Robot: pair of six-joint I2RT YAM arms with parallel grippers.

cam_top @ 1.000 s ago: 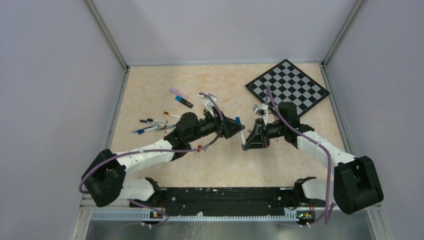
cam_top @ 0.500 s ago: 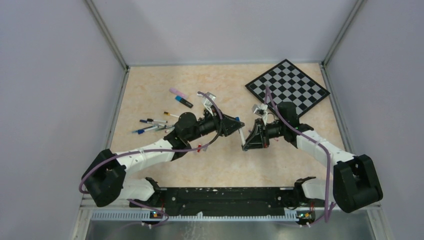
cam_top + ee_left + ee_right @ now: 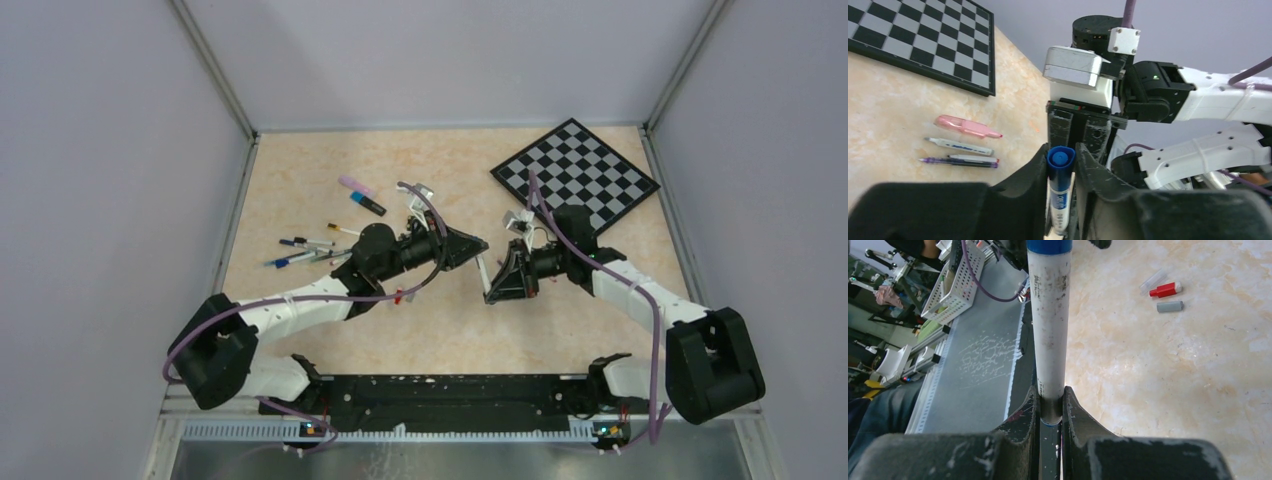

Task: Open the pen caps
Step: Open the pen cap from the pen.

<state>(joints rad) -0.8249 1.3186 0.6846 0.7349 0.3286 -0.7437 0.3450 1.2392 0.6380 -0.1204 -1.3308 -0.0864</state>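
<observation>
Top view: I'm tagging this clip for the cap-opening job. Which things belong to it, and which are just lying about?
Job: white-bodied marker, held by right gripper; its blue plastic cap, between left gripper's jaws; loose red cap and grey cap; cluster of thin pens; pink highlighter.
Lying about: black-and-white chessboard.

No legible txt. White marker point(image 3: 1060, 202), lower centre of left wrist view: blue print on barrel, too blurry. Same barrel, top centre of rt wrist view: tiny dark print, unreadable. White pen point(image 3: 960, 146), left: blue print, unreadable.
</observation>
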